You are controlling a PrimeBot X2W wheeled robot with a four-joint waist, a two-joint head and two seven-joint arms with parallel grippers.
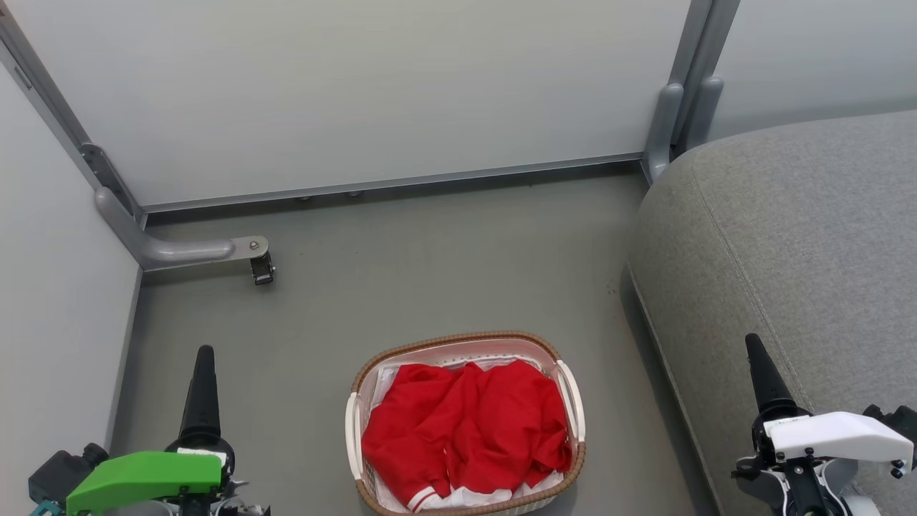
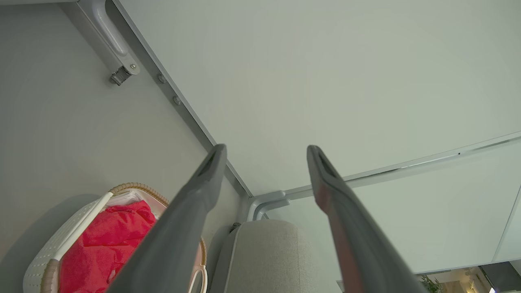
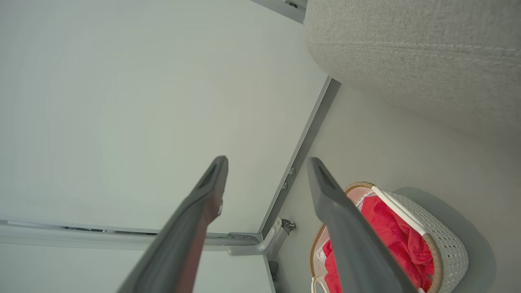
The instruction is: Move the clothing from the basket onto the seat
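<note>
The left gripper (image 2: pixel 266 151) hangs above the floor (image 1: pixel 430 272) with its two fingers spread wide and nothing between them. To its right, on the floor, stands the basket (image 1: pixel 458 338), apart from the fingers. The clothing (image 1: pixel 466 423) lies crumpled inside the basket, on a white liner (image 1: pixel 469 497), with a white-striped cuff showing at the end of the basket nearer the robot. Ahead of this gripper a grey frame foot (image 1: pixel 261 269) sticks out from the corner of the pale wall panels (image 1: pixel 372 93).

The right gripper (image 3: pixel 267 162) is also spread wide and holds nothing. The basket with the clothing sits to its left, so it lies between the two grippers and touches neither. In the head view this gripper shows against the near edge of the seat (image 1: pixel 788 229), which runs on ahead of it and to its right. No clothing lies on the seat.
</note>
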